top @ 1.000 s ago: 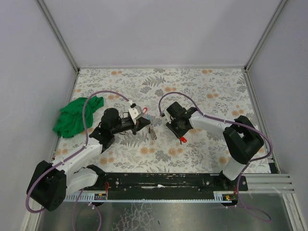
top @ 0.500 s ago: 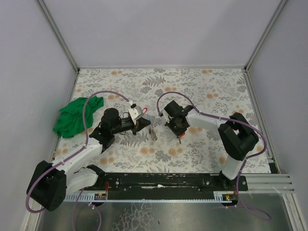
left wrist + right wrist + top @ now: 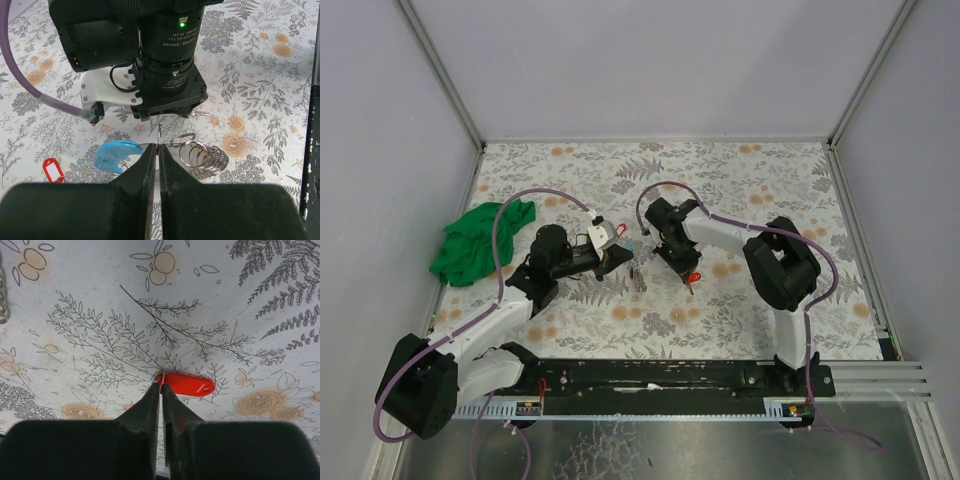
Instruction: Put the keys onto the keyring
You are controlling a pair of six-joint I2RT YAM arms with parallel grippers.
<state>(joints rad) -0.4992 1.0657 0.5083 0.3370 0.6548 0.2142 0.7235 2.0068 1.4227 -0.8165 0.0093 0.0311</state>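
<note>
Possible failure: losing the red-tagged key [image 3: 186,384] on lifting, pinched only at its metal end by the nearly closed right jaws; then missing the keyring [image 3: 118,154], gripped by its thin wire in the pressed-together left jaws, mid-tabletop. Pose: raised, nearly level reach from the near-left corner by the left arm [image 3: 485,325]; inward fold from the near-right edge, pointing down, by the right arm [image 3: 720,237].
</note>
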